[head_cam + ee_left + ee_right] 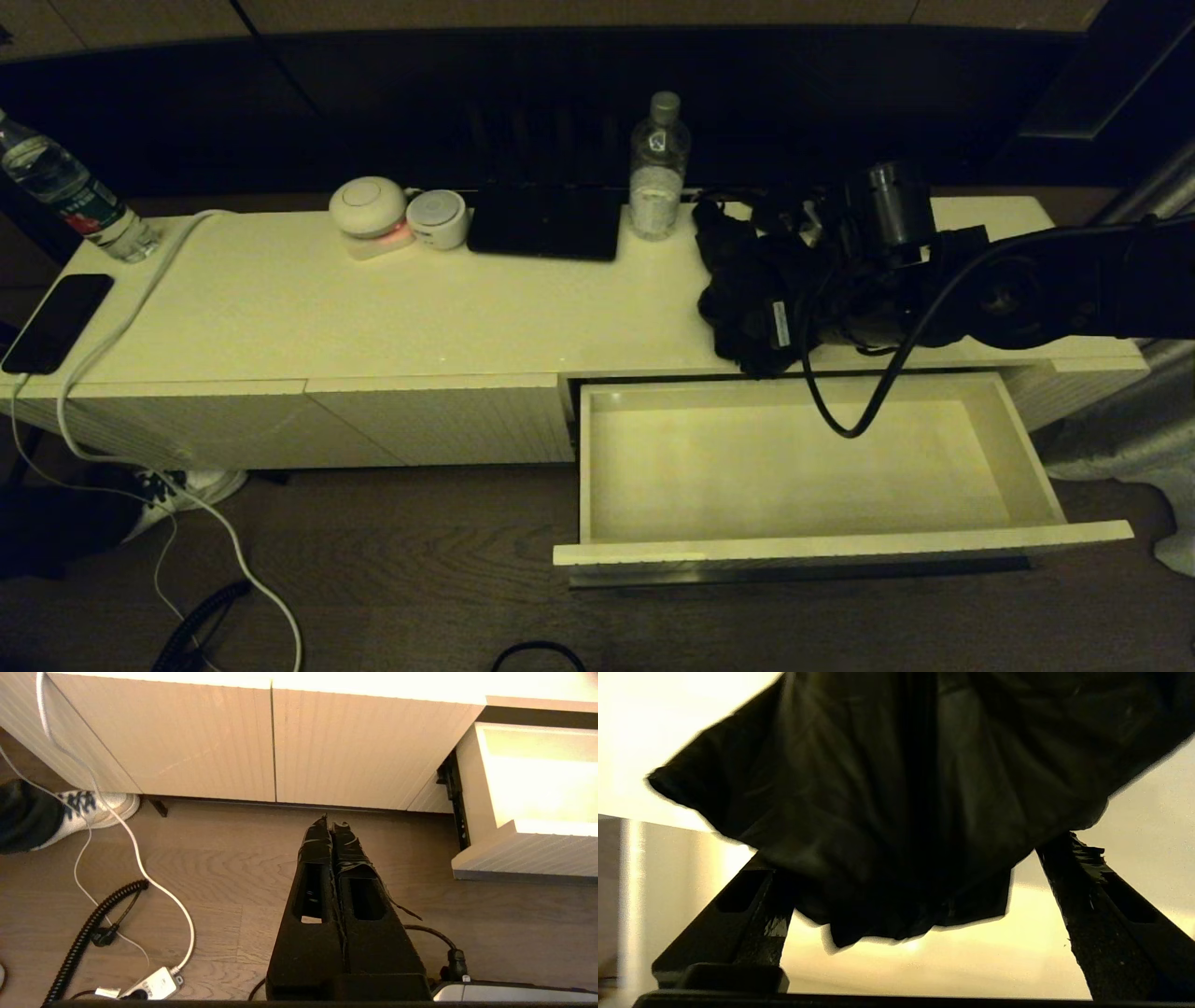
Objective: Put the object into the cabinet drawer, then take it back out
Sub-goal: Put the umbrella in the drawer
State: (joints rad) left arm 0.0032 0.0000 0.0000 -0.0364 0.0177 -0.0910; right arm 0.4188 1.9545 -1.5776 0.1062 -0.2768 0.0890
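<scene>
The black garment (747,299) lies bunched on the cabinet top just behind the open drawer (803,551), partly hiding the right gripper (915,858), fingers spread wide around it. The left gripper (331,826), pressed together, hangs over the floor.

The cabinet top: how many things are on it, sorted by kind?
Water bottles: 2
Round white gadgets: 2
Phone: 1
Flat black device: 1
Black garment: 1, with the right gripper open around it
Total: 7
</scene>
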